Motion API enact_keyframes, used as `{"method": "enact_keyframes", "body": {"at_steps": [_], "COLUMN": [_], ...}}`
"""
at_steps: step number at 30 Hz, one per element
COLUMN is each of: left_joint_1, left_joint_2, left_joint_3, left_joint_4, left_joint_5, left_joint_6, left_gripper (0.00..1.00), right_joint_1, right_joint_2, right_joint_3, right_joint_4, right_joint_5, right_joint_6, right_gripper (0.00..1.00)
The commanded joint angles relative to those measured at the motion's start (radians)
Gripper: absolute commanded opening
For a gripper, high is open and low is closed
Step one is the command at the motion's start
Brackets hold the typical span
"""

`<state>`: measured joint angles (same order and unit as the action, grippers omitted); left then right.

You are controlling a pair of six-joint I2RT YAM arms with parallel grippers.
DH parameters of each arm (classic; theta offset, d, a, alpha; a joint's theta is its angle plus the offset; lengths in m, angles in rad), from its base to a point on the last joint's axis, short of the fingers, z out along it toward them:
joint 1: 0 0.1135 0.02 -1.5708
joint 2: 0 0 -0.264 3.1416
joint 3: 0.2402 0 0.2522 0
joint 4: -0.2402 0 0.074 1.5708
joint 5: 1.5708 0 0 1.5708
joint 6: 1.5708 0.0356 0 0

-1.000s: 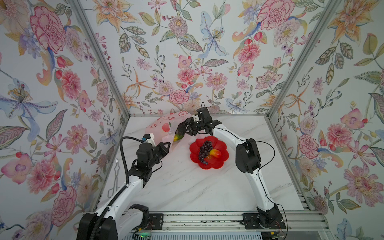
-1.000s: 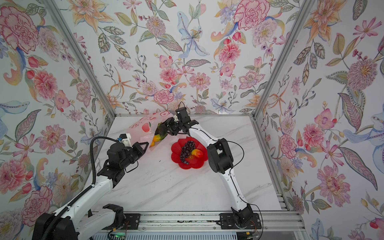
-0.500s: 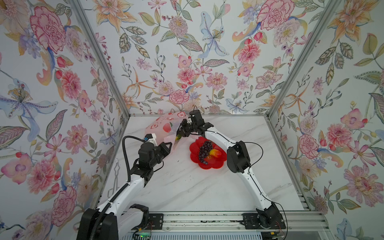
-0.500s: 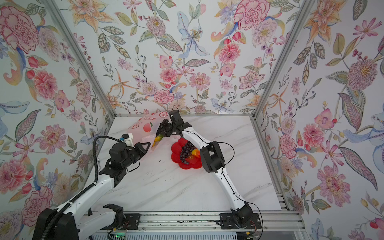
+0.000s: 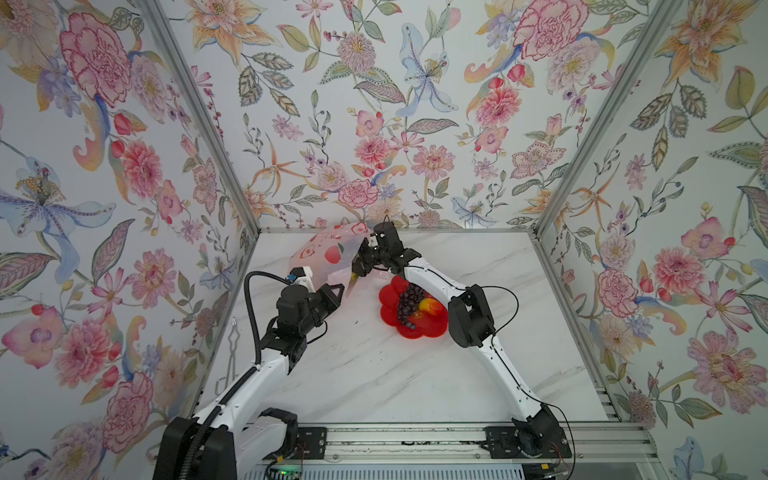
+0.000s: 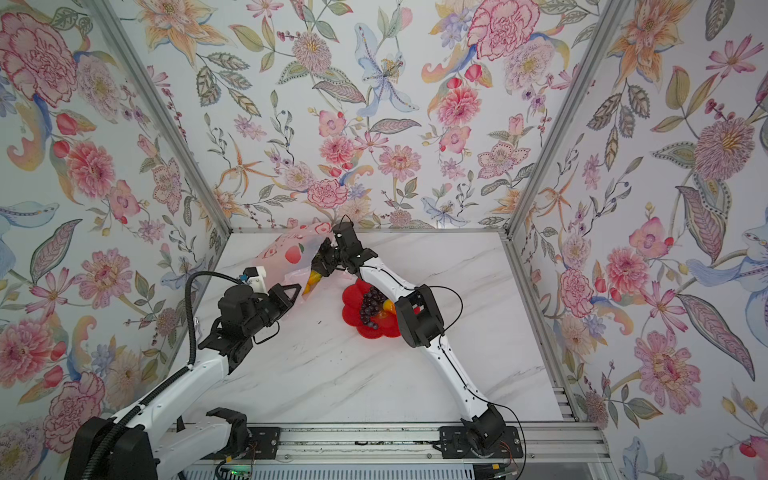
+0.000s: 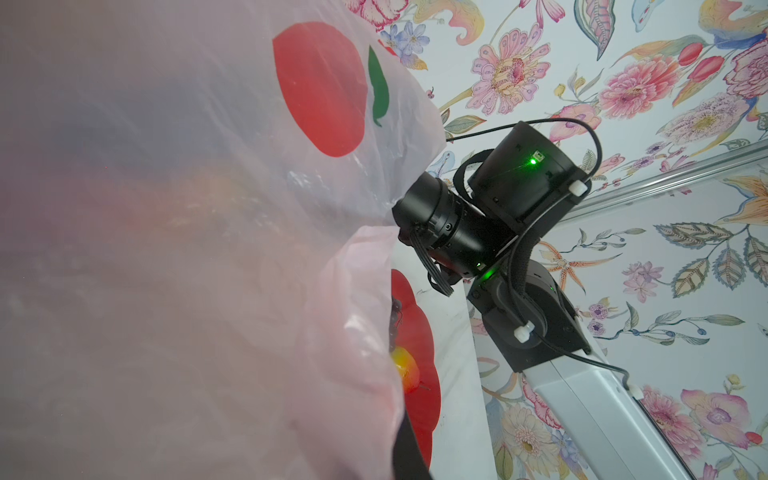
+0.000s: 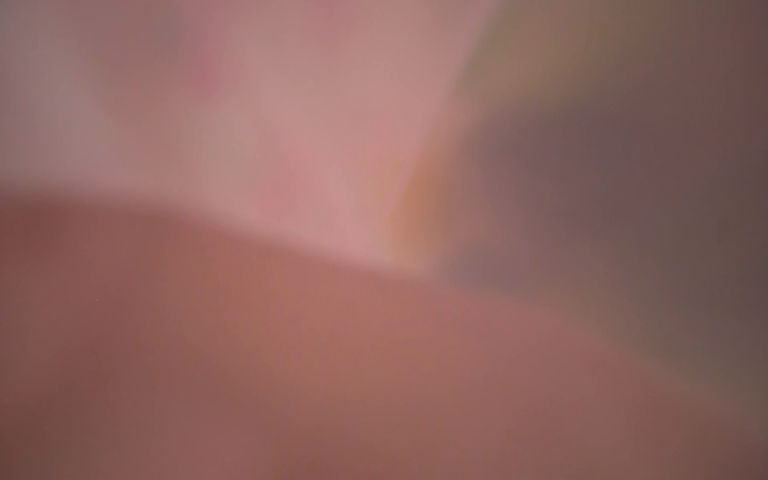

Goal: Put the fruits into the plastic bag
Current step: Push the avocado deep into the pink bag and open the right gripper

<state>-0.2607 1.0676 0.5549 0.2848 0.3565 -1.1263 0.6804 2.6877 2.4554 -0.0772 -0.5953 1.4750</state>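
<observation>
- Bench (image 5: 386, 374): white marble, carries everything.
- Left pincer (image 5: 340, 289): near left, closed on the lower edge of the plastic bag (image 5: 328, 253), holding it up off the bench.
- Dish (image 5: 419, 330): red, flower-shaped, mid-bench, right of the left pincer. The right arm's elbow overlaps its right rim.
- In dish: grapes (image 5: 405, 305) lying lengthwise near-to-far, with a yellow-red fruit (image 5: 429, 306) touching their right side.
- Oblong fruit (image 6: 311, 284): orange-yellow, seen through the bag film just under the right pincer (image 5: 360, 268). Its long axis is slanted, lower tip toward the left pincer.
- Right pincer: nose at the bag's mouth. Cannot tell whether it is parted or gripping, since the film hides it and the right wrist view is only pink blur.
- Plastic bag: pale pink with red prints, far left. It runs from the left pincer toward the back wall, mouth turned to the right arm.
- Change: a second ago the right elbow stood clear to the right of the dish. Pincer and fruit have since shifted left and lower.
</observation>
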Motion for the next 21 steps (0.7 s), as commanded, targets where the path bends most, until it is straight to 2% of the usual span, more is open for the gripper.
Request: {"method": "enact_keyframes", "body": {"at_steps": [1, 21], "left_joint_1": [-0.007, -0.007], "left_joint_2": [-0.015, -0.023], "left_joint_3": [0.010, 0.010], "left_joint_4": [-0.003, 0.005], "left_joint_5": [0.001, -0.023], "left_joint_6": [0.003, -0.007], "left_gripper": [0.00, 0.00], "right_joint_1": [0.001, -0.012], "right_joint_2": [0.007, -0.056], "right_joint_3": [0.034, 0.028], "right_joint_4": [0.035, -0.084], "right_joint_5": [-0.021, -0.041], "right_joint_6": [0.003, -0.123], "right_gripper": [0.85, 0.87]}}
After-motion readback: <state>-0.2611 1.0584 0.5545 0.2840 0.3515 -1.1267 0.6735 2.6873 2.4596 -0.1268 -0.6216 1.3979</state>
